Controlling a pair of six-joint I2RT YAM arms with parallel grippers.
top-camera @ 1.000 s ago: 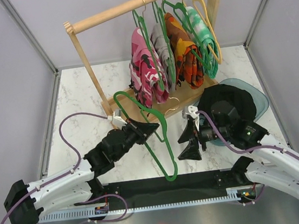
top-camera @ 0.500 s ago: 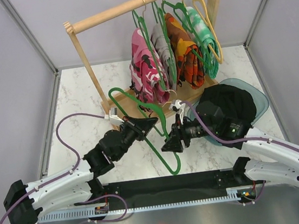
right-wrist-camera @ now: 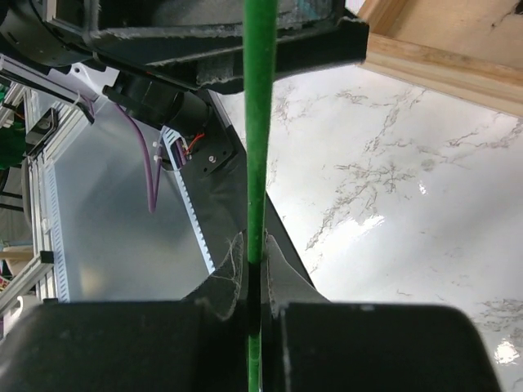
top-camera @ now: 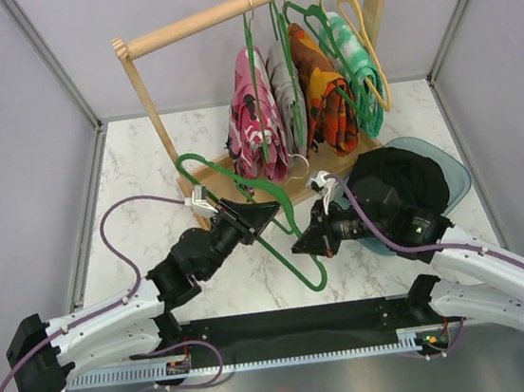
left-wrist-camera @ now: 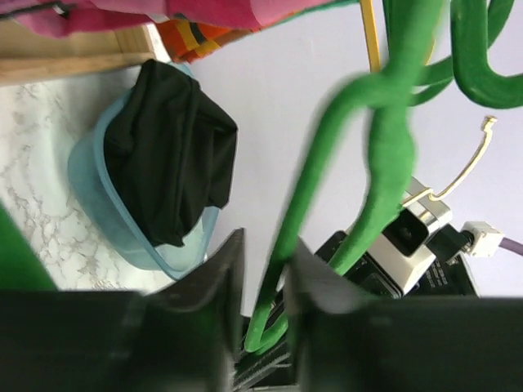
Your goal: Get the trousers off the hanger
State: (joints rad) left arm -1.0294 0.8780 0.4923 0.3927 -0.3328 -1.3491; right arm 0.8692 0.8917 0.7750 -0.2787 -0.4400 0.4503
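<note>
An empty green hanger (top-camera: 291,240) hangs in the air over the table's middle, between my two grippers. My right gripper (top-camera: 304,245) is shut on its thin bar (right-wrist-camera: 257,122), pads pressed to both sides (right-wrist-camera: 256,249). My left gripper (top-camera: 269,212) stands slightly open around another part of the hanger (left-wrist-camera: 384,139), with a gap beside the bar (left-wrist-camera: 265,241). The black trousers (top-camera: 399,179) lie folded in a translucent blue tub (top-camera: 455,172), also seen in the left wrist view (left-wrist-camera: 167,163). Pink camouflage trousers (top-camera: 257,120), grey (top-camera: 283,93), orange-patterned (top-camera: 321,93) and green-white ones (top-camera: 355,60) hang on the rack.
The wooden rack (top-camera: 239,7) stands at the back, its base board (top-camera: 335,163) just behind the grippers. A yellow hanger (top-camera: 367,40) hangs at its right end. The tub (left-wrist-camera: 90,196) sits right of the grippers. Grey walls close the table on three sides.
My right gripper moved in to the green hanger and shut on its bar. The left jaws loosened from a tight grip to a slight gap. The hanger turned a little, its lower end swinging right and up.
</note>
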